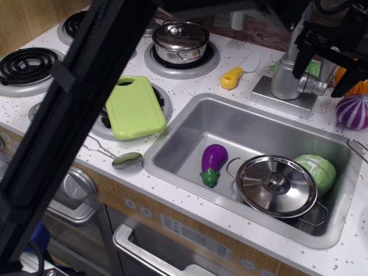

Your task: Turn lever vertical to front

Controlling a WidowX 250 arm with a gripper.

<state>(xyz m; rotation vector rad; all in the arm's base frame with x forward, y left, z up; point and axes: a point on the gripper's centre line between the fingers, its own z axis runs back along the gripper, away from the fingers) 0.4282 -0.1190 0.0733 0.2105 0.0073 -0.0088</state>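
Note:
The lever is a short silver handle standing upright at the end of a stub on the right side of the thick silver faucet column, which stands on a square base behind the sink. My black gripper comes down from the top right and is open. Its left finger is in front of the column and its right finger is to the right of the lever's tip, so the lever lies between them. I cannot tell whether either finger touches it.
The sink holds a purple eggplant, a lidded steel pot and a green cabbage. A yellow-handled knife, a purple onion, a green cutting board, a spoon and a stove pot are around. A black arm link crosses the left.

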